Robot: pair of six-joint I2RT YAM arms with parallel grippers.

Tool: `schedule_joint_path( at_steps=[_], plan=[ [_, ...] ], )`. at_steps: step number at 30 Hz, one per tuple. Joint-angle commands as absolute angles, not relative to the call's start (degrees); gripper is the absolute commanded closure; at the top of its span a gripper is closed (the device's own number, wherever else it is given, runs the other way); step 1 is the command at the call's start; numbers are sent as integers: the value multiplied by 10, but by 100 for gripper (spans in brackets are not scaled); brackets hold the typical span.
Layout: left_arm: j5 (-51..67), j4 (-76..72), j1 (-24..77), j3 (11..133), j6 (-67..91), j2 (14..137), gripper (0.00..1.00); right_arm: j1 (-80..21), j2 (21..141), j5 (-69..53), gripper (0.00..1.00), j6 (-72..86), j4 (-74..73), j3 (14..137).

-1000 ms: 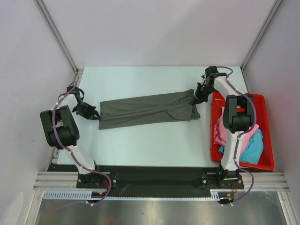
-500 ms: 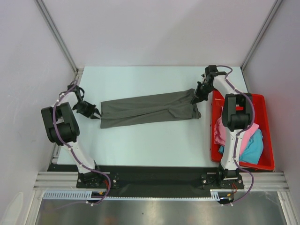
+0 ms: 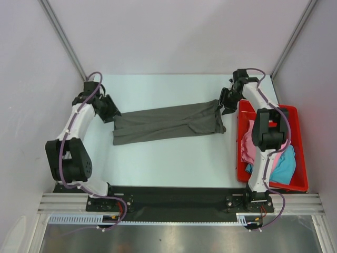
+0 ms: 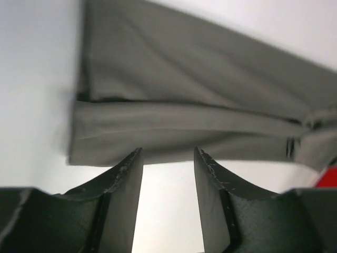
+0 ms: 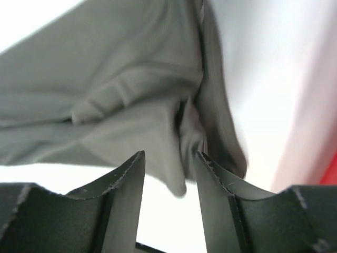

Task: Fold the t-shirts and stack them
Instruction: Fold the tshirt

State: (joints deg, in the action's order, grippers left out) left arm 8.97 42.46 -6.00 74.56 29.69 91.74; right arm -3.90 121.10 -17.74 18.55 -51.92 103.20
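The charcoal-grey t-shirt (image 3: 166, 124) lies on the table as a long folded strip, running left to right. My left gripper (image 3: 110, 112) hovers just off its left end, open, with only bare table between its fingers (image 4: 168, 153). The grey t-shirt (image 4: 184, 105) lies beyond the tips. My right gripper (image 3: 224, 104) is at the strip's bunched right end, open (image 5: 169, 155), with a hanging flap of the grey t-shirt (image 5: 105, 95) just past the tips, not gripped. The pink t-shirt (image 3: 246, 148) and the turquoise t-shirt (image 3: 281, 167) lie crumpled in the red tray.
The red tray (image 3: 301, 147) stands at the table's right edge, close beside the right arm and the strip's right end. Its corner shows in the left wrist view (image 4: 329, 176). White walls and metal frame posts enclose the table.
Both grippers have opened and let go of the grey shirt's ends. The left arm has risen, staying near the shirt's left end. The right gripper has barely moved.
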Motion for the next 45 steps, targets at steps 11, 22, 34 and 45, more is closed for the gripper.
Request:
schedule_joint_path(
  at_steps=[11,22,34,45],
  plan=[
    [219,370,69,735,220,984,57,-94,1069,-169,55,189,-393,804],
    [138,424,60,720,208,957,59,-94,1089,-153,60,165,-407,803],
    [163,376,-76,625,249,936,52,-94,1101,-162,57,159,-410,802],
    [120,389,-81,652,232,962,50,-94,1114,-182,62,168,-403,806]
  ],
)
